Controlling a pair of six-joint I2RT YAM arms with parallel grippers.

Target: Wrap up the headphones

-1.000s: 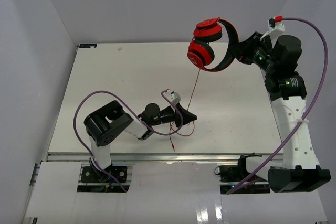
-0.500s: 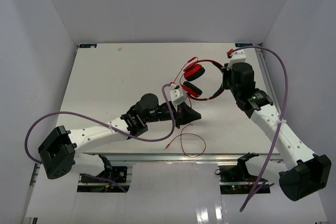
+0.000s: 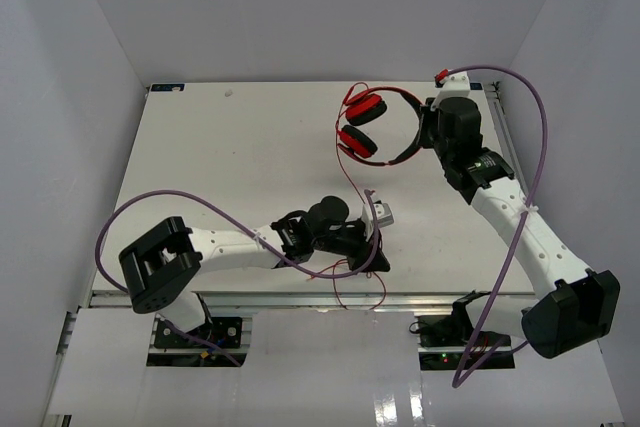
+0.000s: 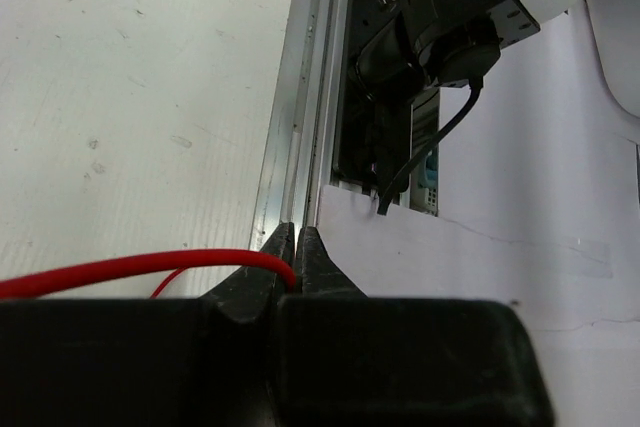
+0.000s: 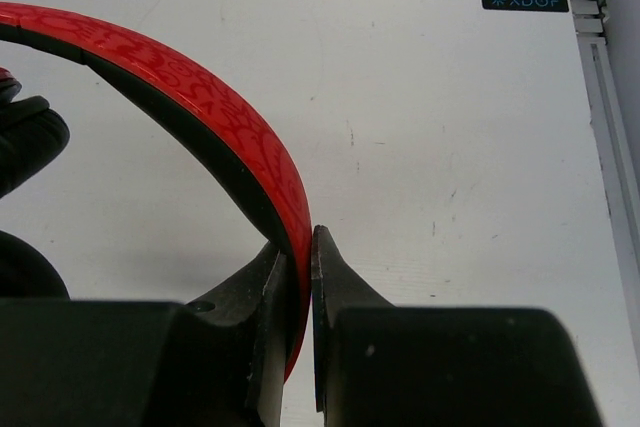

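**Moved: left claw (image 3: 377,253) now at the near edge, cord (image 3: 350,182) in tow**

Since the last frame we've pulled the left claw from mid-tabletop (image 3: 220,147) back to the near rail. Its jaws are pressed together, pinching the thin red cord. Our right claw (image 5: 300,242) is clamped tight on the red headband (image 5: 200,112). It holds the headphones (image 3: 372,127) at the far right of the tabletop, slightly further back than before. The cord runs from the ear cups (image 3: 360,139) down to the left claw, with slack looping past the near edge.
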